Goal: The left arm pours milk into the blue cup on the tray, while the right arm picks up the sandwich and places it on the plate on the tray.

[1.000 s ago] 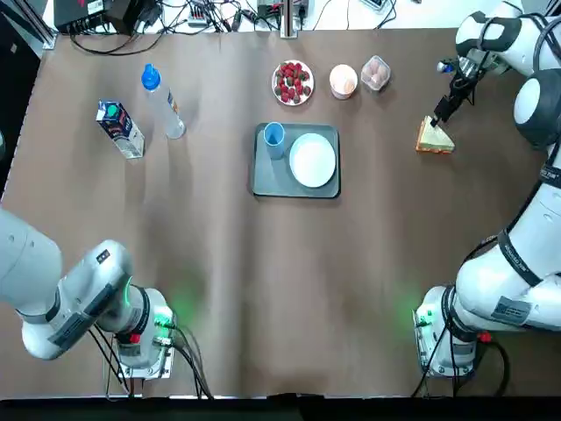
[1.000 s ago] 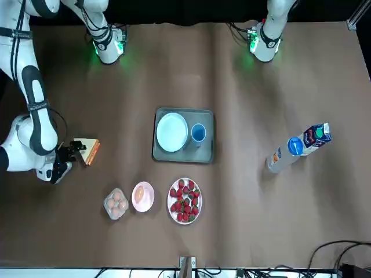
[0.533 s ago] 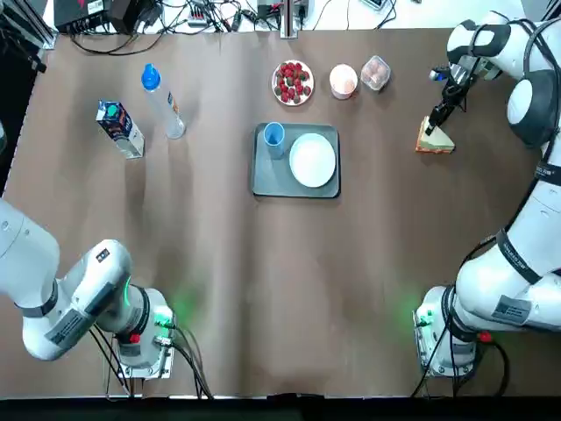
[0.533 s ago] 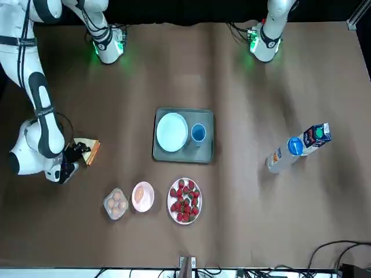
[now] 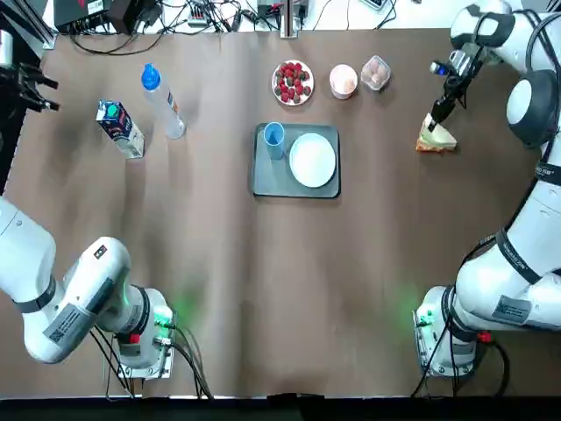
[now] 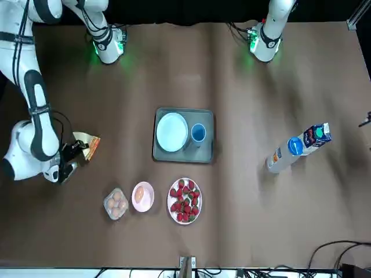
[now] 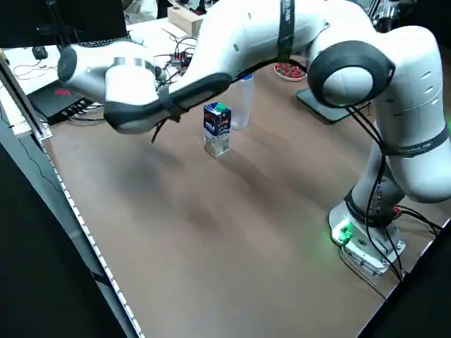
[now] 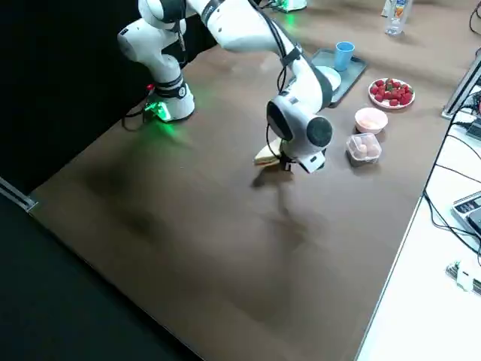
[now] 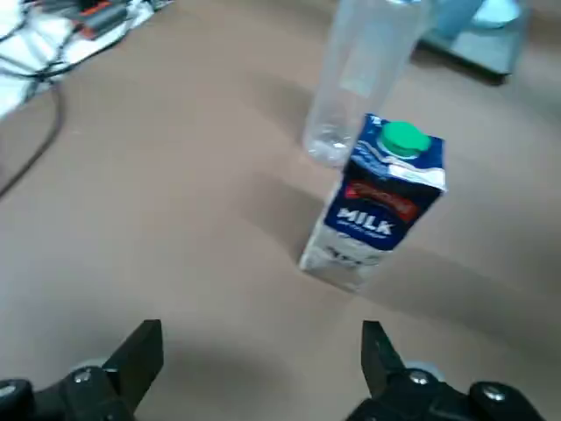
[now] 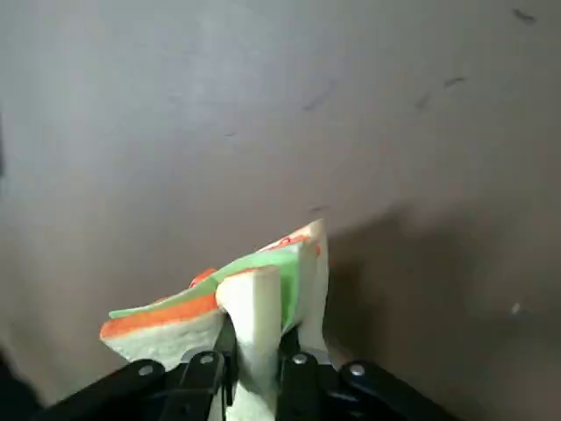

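Note:
The sandwich (image 5: 436, 138) lies at the table's far right, a triangle of white bread with green and orange filling (image 10: 254, 294). My right gripper (image 5: 437, 115) is shut on its upper corner and the sandwich is tipped up (image 6: 88, 145). The milk carton (image 5: 120, 129), blue and white with a green cap, stands upright at the far left (image 9: 377, 206). My left gripper (image 5: 31, 88) hangs open at the table's left edge, a little short of the carton and apart from it (image 9: 259, 351). The blue cup (image 5: 273, 135) and the white plate (image 5: 313, 160) sit on the grey tray (image 5: 263, 180) mid-table.
A clear bottle with a blue cap (image 5: 162, 101) stands just right of the carton. Behind the tray sit a plate of strawberries (image 5: 293, 82), a small bowl (image 5: 344, 80) and a clear box of eggs (image 5: 375, 72). Cables run along the far edge.
My left gripper has come into view at the table's left edge, near the carton. My right gripper has shifted slightly at the sandwich, which now stands more tipped.

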Action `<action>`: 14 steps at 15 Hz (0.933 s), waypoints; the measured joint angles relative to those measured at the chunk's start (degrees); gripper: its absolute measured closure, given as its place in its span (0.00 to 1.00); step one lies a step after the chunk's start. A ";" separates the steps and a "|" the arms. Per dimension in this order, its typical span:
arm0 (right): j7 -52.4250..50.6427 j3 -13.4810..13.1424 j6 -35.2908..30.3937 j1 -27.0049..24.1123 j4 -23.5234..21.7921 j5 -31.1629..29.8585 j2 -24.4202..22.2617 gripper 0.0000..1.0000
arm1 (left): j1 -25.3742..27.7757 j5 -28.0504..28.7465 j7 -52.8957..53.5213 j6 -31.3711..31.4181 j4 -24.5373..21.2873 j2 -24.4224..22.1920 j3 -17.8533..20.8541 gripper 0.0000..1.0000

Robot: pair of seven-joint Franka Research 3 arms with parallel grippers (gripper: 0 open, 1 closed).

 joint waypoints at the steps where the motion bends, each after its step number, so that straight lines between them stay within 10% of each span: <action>1: 2.87 0.04 -4.10 0.65 2.60 -0.01 -0.09 0.78 | 0.05 -0.39 1.63 -1.32 -0.04 1.20 0.00 0.00; 8: 35.41 1.14 -13.53 16.52 9.07 6.04 -3.77 0.84 | 1.38 -2.58 10.19 -2.83 -0.21 11.32 0.07 0.00; 14: 55.71 1.09 1.51 31.90 8.61 14.36 -2.99 0.84 | 0.02 -6.69 13.32 -0.11 -0.17 16.13 -0.26 0.00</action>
